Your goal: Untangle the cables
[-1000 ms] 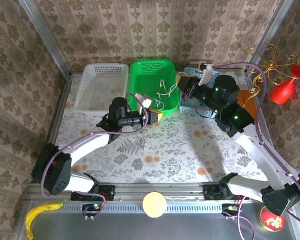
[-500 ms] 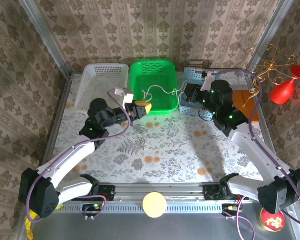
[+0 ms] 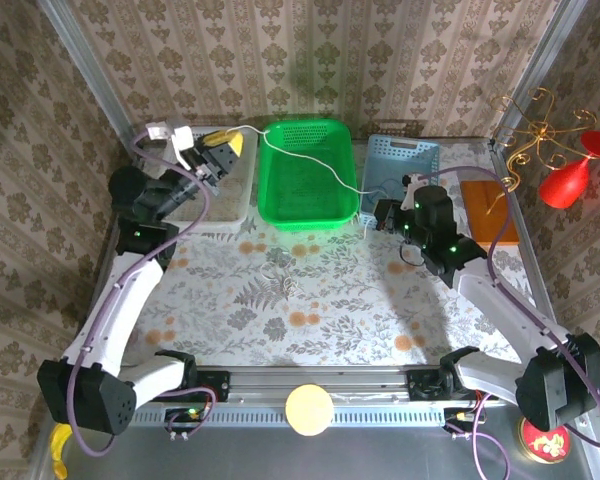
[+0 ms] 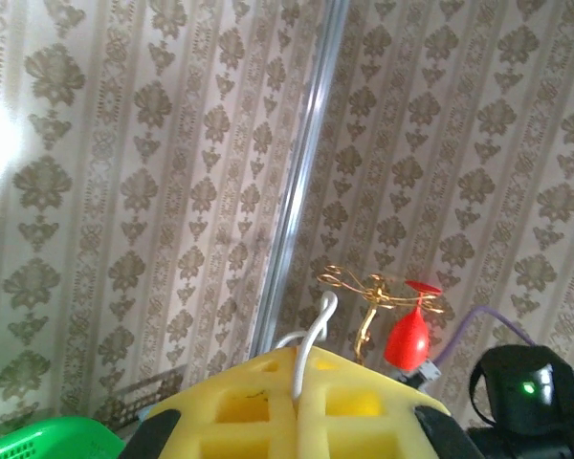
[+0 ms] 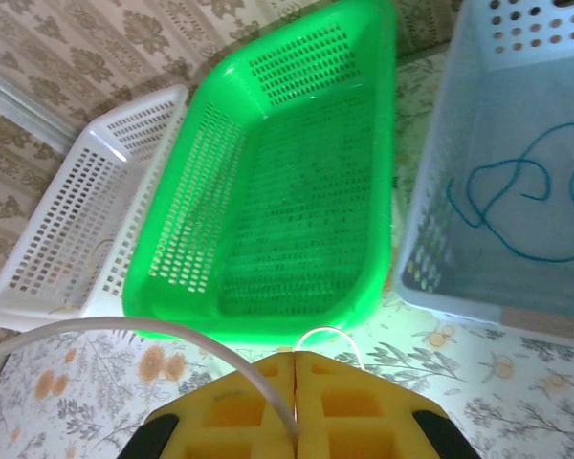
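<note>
While the left gripper and right gripper each pinch an end of the cream cable, it spans the green basket; left is raised over the white basket, right sits just beside the green one. The blue cable lies in the blue basket, right of the green basket; floral cloth covers the table in front; damask wallpaper stands behind.

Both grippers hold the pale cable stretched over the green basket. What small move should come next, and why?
Probably the right gripper should open. The cream cable hangs between both grippers, clear of the blue cable in the blue basket, so the left gripper could lower it into the white basket.
</note>
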You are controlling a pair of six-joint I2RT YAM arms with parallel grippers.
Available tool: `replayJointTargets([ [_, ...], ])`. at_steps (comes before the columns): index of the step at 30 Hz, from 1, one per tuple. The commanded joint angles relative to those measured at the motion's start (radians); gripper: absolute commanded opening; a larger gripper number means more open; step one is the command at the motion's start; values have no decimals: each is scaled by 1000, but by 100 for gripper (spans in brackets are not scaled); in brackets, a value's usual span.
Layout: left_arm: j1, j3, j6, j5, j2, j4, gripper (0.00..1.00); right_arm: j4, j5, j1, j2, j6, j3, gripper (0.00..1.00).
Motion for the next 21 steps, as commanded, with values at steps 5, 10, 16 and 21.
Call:
replayJointTargets([
  [5, 51, 73, -56, 15, 37, 30, 0, 46, -29, -20, -30, 37, 14, 0],
  [10, 34, 125, -80, 22, 92, 32, 0, 75, -101, -10, 28, 59, 112, 0],
  [16, -23, 158, -37, 5, 158, -45, 0, 122, -147, 19, 187, 94, 285, 0],
  [21, -57, 77, -13, -27, 184, -76, 14, 139, -169, 28, 389, 122, 471, 0],
])
